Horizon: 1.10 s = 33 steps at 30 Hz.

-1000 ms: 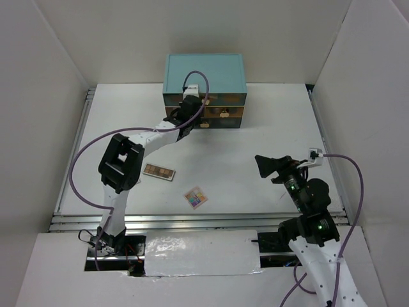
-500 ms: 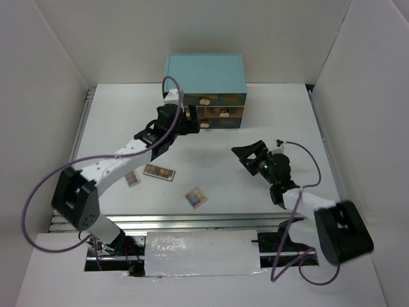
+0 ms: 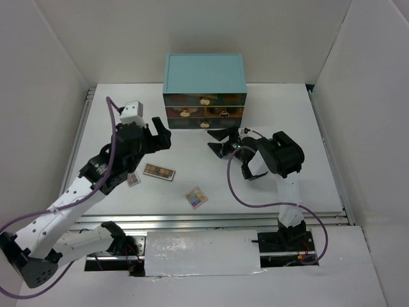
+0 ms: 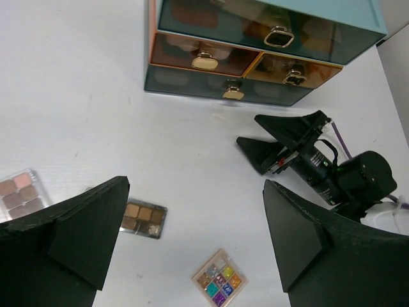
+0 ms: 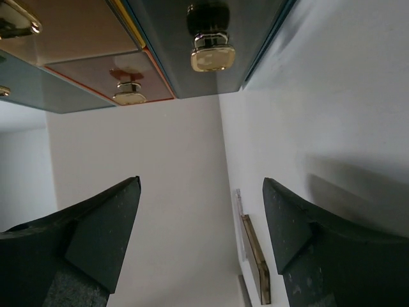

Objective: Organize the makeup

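Note:
The makeup on the table is three palettes. A brown rectangular palette (image 3: 158,171) (image 4: 142,218) lies left of centre, a small pink one (image 3: 133,180) (image 4: 18,192) to its left, and a square multicolour palette (image 3: 196,197) (image 4: 220,280) nearer the front. My left gripper (image 3: 163,132) (image 4: 195,192) hovers open and empty above the brown palette, away from the chest. My right gripper (image 3: 214,142) (image 5: 201,185) is open and empty, low to the table, pointing left just in front of the drawers. In the right wrist view the brown palette (image 5: 255,256) shows edge-on.
The teal chest of drawers (image 3: 204,77) (image 4: 268,25) stands at the back centre, its drawers pushed in, gold knobs (image 5: 211,51) facing forward. White walls enclose the table on three sides. A metal rail (image 3: 192,220) runs along the near edge.
My left gripper has let go at the chest's drawers, opened, and pulled back to the left and nearer. My right arm has swung left to the front of the chest.

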### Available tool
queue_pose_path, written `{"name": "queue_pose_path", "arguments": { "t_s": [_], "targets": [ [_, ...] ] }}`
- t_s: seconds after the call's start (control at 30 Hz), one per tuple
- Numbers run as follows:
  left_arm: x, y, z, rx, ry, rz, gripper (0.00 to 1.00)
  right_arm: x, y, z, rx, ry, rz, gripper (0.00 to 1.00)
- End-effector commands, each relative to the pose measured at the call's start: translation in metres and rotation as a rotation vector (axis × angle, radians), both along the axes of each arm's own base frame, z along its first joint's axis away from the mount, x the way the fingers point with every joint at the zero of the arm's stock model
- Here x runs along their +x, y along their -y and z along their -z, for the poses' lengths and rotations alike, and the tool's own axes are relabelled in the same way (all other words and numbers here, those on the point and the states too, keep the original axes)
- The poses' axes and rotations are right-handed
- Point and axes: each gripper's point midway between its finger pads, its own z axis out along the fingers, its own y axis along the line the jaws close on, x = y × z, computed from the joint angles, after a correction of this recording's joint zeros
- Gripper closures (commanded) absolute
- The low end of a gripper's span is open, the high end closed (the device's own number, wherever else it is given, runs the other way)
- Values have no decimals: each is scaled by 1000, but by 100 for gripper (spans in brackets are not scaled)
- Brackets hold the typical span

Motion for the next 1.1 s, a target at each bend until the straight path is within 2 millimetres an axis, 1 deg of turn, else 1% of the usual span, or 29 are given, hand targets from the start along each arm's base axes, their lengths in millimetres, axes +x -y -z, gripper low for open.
{"name": "queue_pose_path", "arguments": {
  "t_s": [0.0,0.07,0.1,0.13,0.17,0.23,0.27,0.3,0.33,0.37,0.4,0.43,0.47,0.5,0.53,0.57,0.6,0.63,0.7,0.73,0.77,0.83,0.87,0.97,1.07],
  "targets": [
    [-22,-22,-11,23,-1,-26,1,0,-15,-23,105,79,-14,15],
    [-33,-28,-17,26,16,-1,1,11,-21,-17,113,59,-11,15],
    [-39,-31,-15,37,8,7,1,16,-24,-16,115,52,-5,15],
    [-43,-34,-11,50,1,11,1,18,-25,-10,108,34,5,16],
    [-48,-41,-13,54,12,0,1,22,-24,-2,90,9,29,16],
    [-56,-49,-6,79,6,-1,1,23,-24,5,61,-15,51,17],
    [-61,-56,-10,81,27,-10,1,24,-25,3,54,-13,57,17],
    [-63,-59,-6,86,24,-15,1,26,-24,1,45,-16,73,17],
    [-65,-61,-6,87,29,-16,1,26,-27,3,24,-19,77,18],
    [-69,-62,-9,86,42,1,1,28,-26,13,-8,-65,91,18],
    [-71,-62,-12,85,49,10,1,32,-26,4,-16,-51,102,18],
    [-73,-61,-12,90,47,24,1,34,-25,3,-38,-48,123,19],
    [-75,-62,-13,107,53,40,1,33,-26,12,-66,-89,131,19],
    [-76,-63,-14,118,55,42,1,36,-24,8,-68,-95,148,19],
    [-77,-66,-15,133,64,44,1,37,-23,14,-89,-120,164,19],
    [-77,-68,-11,143,62,38,1,39,-24,14,-94,-131,174,20],
    [-78,-68,-10,146,64,42,1,40,-23,12,-94,-140,184,20],
    [-80,-68,-11,145,74,51,0,42,-20,15,-102,-152,210,20],
    [-81,-61,-5,141,78,93,1,46,-20,13,-108,-146,228,20],
    [-83,-60,-7,127,96,106,1,46,-21,12,-109,-146,226,20],
    [-83,-58,-1,131,90,118,1,50,-19,10,-110,-140,247,20],
    [-84,-52,2,130,90,153,1,54,-19,12,-121,-142,257,20],
    [-84,-51,6,135,82,158,1,58,-21,8,-121,-129,256,20],
    [-84,-49,12,147,67,175,1,65,-25,7,-132,-128,251,21],
    [-85,-44,13,143,67,198,1,71,-26,6,-134,-126,256,24]
  ]
}}
